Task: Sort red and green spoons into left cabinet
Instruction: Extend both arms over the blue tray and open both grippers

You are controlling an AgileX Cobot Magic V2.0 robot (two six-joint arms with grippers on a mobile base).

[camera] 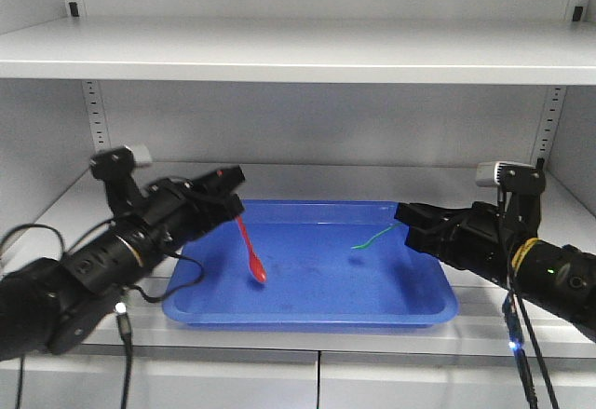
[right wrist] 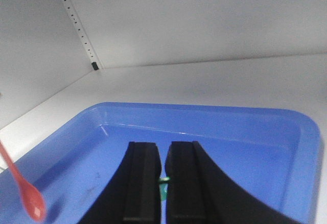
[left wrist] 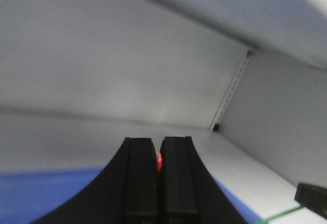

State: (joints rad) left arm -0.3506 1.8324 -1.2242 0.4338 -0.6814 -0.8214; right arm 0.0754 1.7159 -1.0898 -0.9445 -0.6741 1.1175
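Blue tray on the grey cabinet shelf waits below as the left end effector pinches the red spoon and the right end effector pinches the green spoon, both poised for lowering and release.

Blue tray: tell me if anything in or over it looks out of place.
Nothing stands out. The blue tray sits flat; the left claw holds the red spoon over it, the right claw the green spoon.

Pale grey back wall (evenly lit)
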